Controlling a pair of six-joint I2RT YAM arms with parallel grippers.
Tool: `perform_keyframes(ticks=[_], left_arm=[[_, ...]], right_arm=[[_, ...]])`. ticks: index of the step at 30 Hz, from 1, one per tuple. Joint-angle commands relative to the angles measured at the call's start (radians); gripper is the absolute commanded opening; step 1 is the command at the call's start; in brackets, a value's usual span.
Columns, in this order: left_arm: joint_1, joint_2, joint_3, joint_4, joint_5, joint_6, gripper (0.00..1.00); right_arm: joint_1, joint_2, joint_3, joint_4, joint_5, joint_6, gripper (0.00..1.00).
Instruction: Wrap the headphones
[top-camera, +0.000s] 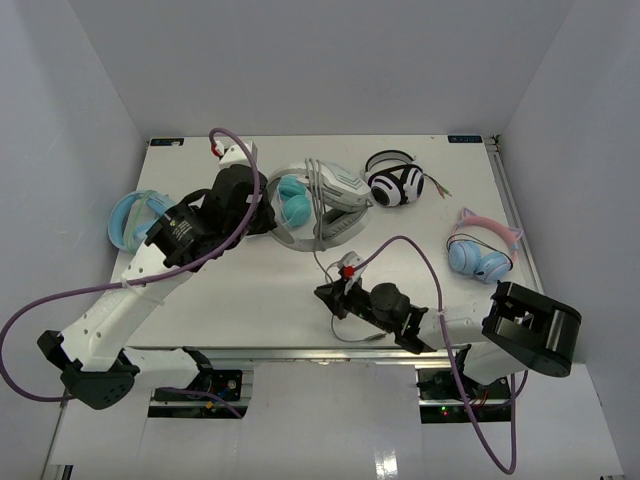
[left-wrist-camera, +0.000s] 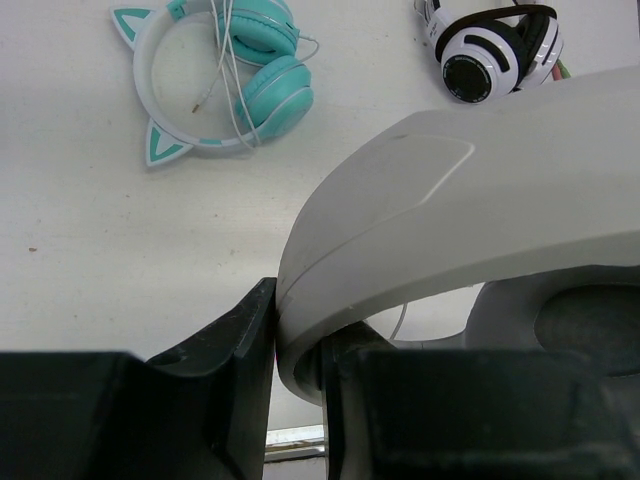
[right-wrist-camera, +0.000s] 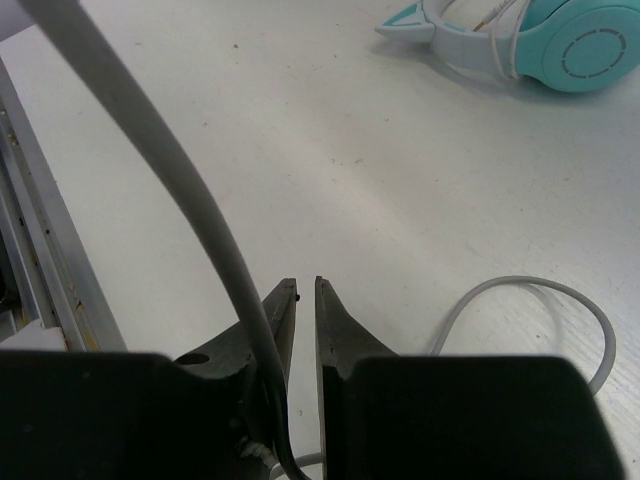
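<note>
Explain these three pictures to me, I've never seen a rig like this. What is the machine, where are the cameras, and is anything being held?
Two robot arms, each ending in a two-finger gripper, work on a white table. The wide picture looks down from above and behind them. The other two come from a camera on each wrist. Light grey headphones are held up above the table. On it lie a teal pair, a black-and-white pair, a pale blue pair with pink ears, and another light blue pair beside the left arm. The left gripper is clamped on the grey headband. The right gripper is almost closed, with the grey cable running past it. Whether it pinches the cable is unclear.
</note>
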Motion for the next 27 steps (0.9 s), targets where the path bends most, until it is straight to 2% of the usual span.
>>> perform_keyframes(ticks=[1,4,8,12,18,23,27], left_arm=[[0.005,-0.066,0.066,0.049,-0.004,-0.034,0.0],[0.006,-0.081,0.075,0.04,-0.002,-0.031,0.0],[0.006,-0.118,0.058,0.077,0.084,0.001,0.0],[0.006,-0.144,0.022,0.136,0.274,0.059,0.0],[0.004,-0.141,-0.008,0.164,0.627,0.211,0.0],[0.006,-0.12,-0.008,0.091,0.606,0.233,0.0],[0.006,-0.125,-0.021,0.095,0.612,0.233,0.0]], right_arm=[[0.004,0.026,-0.028,0.159,0.056,-0.006,0.19],[0.003,0.031,-0.047,0.178,0.079,-0.005,0.17],[-0.027,0.023,-0.057,0.176,0.094,0.005,0.08],[-0.096,0.007,-0.051,0.154,0.047,0.03,0.08],[-0.28,-0.053,0.006,0.038,-0.091,0.061,0.1],[-0.342,-0.112,0.029,-0.015,-0.125,0.047,0.18],[-0.353,-0.084,0.055,-0.014,-0.158,0.055,0.23]])
